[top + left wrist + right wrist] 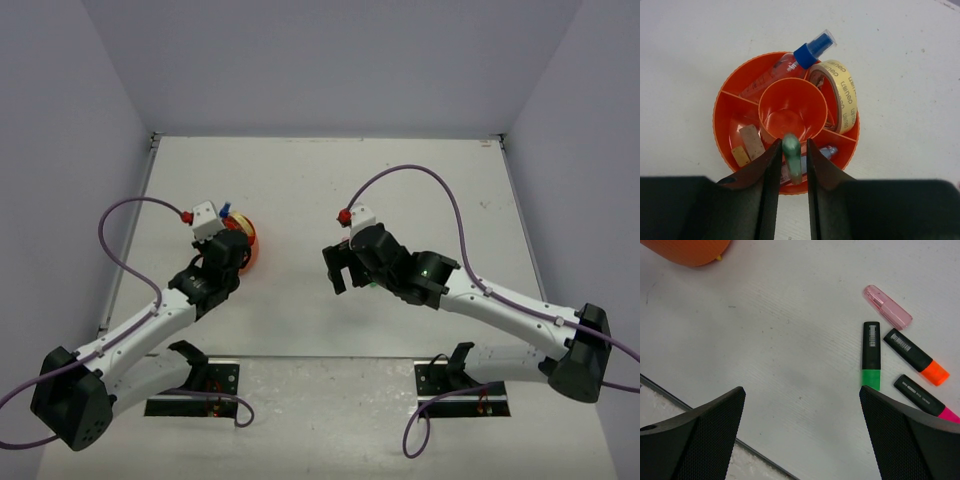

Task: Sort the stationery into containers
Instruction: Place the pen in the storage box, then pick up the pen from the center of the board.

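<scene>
- The white tabletop (pixel 300 180) carries everything. The left arm hangs over the orange tub (pixel 735 117), and the right arm hangs over loose pieces nearer the middle.
- The orange tub is round, with a centre cup and outer compartments. These hold a blue-capped spray bottle (pixel 775 75), a tape roll (pixel 847 95), tan blocks (pixel 752 142) and a pale blue bar (pixel 827 151).
- The right tool (pixel 801 390) stands wide and empty above bare tabletop.
- The left tool (pixel 793 144) is narrow, with the green bar (pixel 792 162) upright between its fingers over the tub's near rim. Whether it pinches the bar I cannot tell.
- The green-ended highlighter (pixel 871 352), orange-ended highlighter (pixel 912 356) and pink-ended highlighter (pixel 920 397) lie near the right tool. They are probably light, stiff and smooth, and best taken across mid-barrel.
- The pink bar (pixel 887 306) beside them looks small and slippery, so grip its long sides.
</scene>
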Controlling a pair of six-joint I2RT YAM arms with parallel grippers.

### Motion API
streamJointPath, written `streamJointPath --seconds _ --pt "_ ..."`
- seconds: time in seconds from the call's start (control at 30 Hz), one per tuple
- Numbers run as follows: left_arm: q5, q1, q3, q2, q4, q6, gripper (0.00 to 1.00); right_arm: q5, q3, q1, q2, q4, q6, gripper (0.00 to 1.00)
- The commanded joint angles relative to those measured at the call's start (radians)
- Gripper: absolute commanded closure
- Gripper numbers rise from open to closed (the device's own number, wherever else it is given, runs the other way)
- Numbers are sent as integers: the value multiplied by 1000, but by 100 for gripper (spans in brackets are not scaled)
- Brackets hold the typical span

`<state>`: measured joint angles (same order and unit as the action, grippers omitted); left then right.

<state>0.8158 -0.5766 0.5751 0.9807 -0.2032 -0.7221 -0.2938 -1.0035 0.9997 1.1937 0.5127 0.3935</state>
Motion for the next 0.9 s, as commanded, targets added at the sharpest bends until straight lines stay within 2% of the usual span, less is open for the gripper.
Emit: streamJointPath --seconds 0.0,0.07,0.23,0.33,0.47,0.53,0.6,0.67,0.77,0.87 --pt "45 3 -14 -29 34 -25 64 12 -2 -5 16 -40 15 1" --pt "46 3 -12 -25 30 -23 52 16 -3 -4 18 -43 15 1" --pt "16 3 -5 -50 19 -22 47 16 -1 -9 20 -46 12 1" --pt "-21 3 13 -78 7 -18 39 35 4 -38 37 -53 22 1" --pt "-144 2 60 -155 -34 -6 16 155 -14 -148 114 -68 12 1" --pt "-180 1 95 -189 -67 1 9 184 -40 -191 164 -59 -7 1" --pt "-224 1 155 -232 -144 26 0 201 -98 -233 240 -35 -36 6" --pt "-240 1 198 -253 -214 42 0 209 -134 -262 297 -20 -57 14" --pt "-262 3 276 -285 -305 78 0 200 -216 -307 408 15 -106 35" --pt "-293 3 331 -327 -377 124 0 186 -321 -343 550 61 -180 42"
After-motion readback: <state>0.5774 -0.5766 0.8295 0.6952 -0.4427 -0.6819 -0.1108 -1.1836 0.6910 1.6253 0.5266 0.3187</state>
